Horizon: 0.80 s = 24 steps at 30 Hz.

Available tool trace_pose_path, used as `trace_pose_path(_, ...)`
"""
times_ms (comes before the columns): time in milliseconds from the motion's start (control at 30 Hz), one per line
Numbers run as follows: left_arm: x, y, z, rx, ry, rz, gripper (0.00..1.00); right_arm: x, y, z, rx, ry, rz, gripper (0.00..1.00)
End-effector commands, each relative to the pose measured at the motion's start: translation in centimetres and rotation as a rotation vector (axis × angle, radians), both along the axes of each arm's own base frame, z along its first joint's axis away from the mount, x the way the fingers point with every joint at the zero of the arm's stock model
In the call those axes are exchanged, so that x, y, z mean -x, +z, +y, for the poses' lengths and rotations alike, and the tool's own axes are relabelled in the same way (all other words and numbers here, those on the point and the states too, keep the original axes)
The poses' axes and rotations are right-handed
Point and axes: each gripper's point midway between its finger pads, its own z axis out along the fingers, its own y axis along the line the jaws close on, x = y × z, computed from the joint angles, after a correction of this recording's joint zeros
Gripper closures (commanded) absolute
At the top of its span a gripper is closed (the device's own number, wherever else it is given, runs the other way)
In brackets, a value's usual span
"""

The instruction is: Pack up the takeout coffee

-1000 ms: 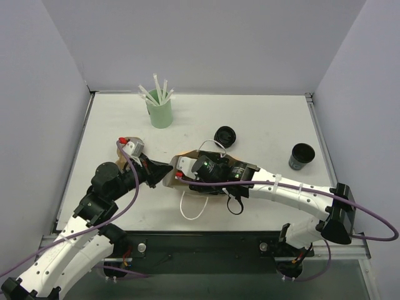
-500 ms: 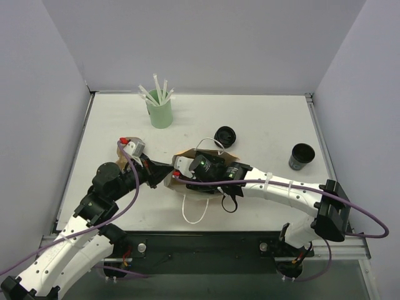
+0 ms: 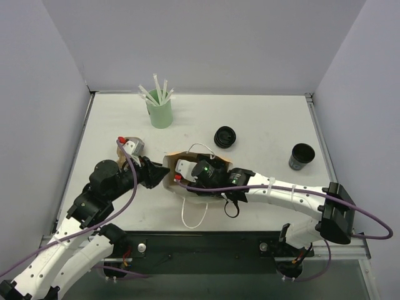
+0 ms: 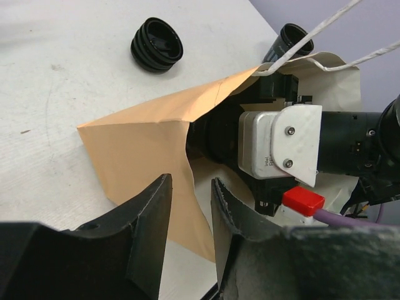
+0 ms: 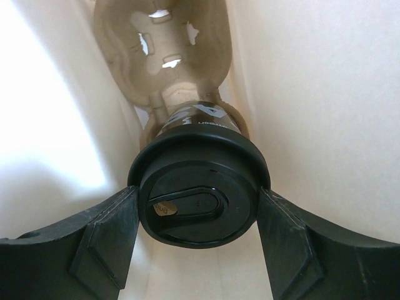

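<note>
Obs: right tool [image 5: 199, 201] clamps takeout coffee [image 5: 200, 159] by its lid inside brown paper bag [image 4: 144, 150]; pulp cup carrier [image 5: 164, 44] just ahead, presumably its seat. The left tool [image 4: 190, 187] is narrowly parted at bag mouth, likely propping it.

**Soft, even light above; glare and blur up close**

We see the table [image 3: 262, 125] around the paper bag [image 4: 137, 144] lit evenly from overhead, with only faint, short shadows beside the bag. Inside the bag, one wall burns out to white while the takeout coffee [image 5: 199, 190] stays sharp. Below the bag in the left wrist view, the dark foreground goes soft.
</note>
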Motion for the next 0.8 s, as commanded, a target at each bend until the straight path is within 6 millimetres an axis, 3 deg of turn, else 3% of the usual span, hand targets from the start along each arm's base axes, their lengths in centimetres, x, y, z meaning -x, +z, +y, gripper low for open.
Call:
trace_pose_path(0, 0.5, 0.9, 1.2, -0.073, 0.014, -0.032, 0.59, 1.1, -0.5, -0.9, 0.047, 0.010, -0.004, 0.48)
trace_pose_path(233, 0.4, 1.3, 0.7, -0.095, -0.020, -0.047, 0.60, 1.3, -1.9, -1.2, 0.057, -0.007, -0.005, 0.48)
trace_pose_path(333, 0.6, 1.3, 0.1, -0.091, -0.058, -0.050, 0.72, 1.1, -1.9, -1.0, 0.054, -0.008, -0.016, 0.48)
trace_pose_path(367, 0.6, 1.3, 0.0, -0.089, -0.063, -0.051, 0.82, 1.1, -1.9, -0.9, 0.051, -0.006, -0.020, 0.48)
trace_pose_path(567, 0.9, 1.7, -0.1, -0.084, -0.082, -0.068, 0.99, 0.6, -0.2, -0.1, 0.011, -0.007, -0.042, 0.48)
trace_pose_path(767, 0.9, 1.8, -0.3, -0.088, -0.099, -0.094, 1.00, 0.2, 1.6, -0.2, 0.012, 0.002, -0.083, 0.48)
